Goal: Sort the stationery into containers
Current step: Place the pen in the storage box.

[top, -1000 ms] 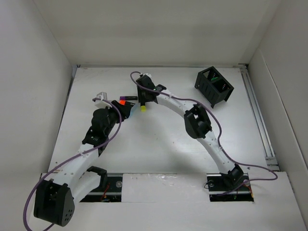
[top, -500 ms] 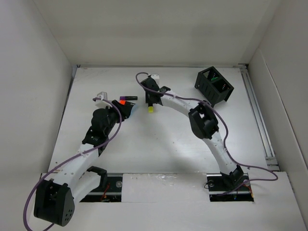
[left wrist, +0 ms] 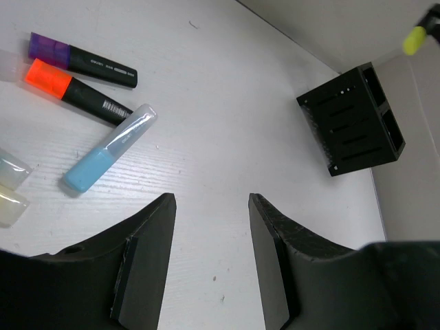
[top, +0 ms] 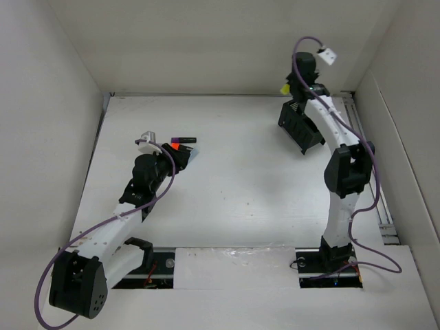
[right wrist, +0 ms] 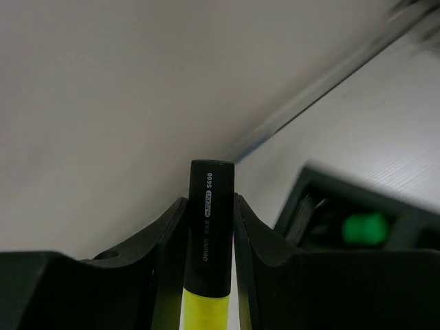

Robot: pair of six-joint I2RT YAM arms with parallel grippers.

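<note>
Yellow highlighter [right wrist: 208, 227] clamped in right fingers [right wrist: 165, 265] near black box [left wrist: 354, 117]; left fingers [left wrist: 148, 265] spread, empty.

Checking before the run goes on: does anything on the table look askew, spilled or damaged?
Nothing looks spilled or damaged. The black box sits turned at an angle to the edges of the table. The purple marker, orange marker and light blue marker lie loose at differing angles, not yet sorted.

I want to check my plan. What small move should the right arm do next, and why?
Probably lower the right gripper and centre it over a compartment of the black box before opening. It holds the yellow highlighter aloft, and the box sits off to one side in its wrist view.
</note>
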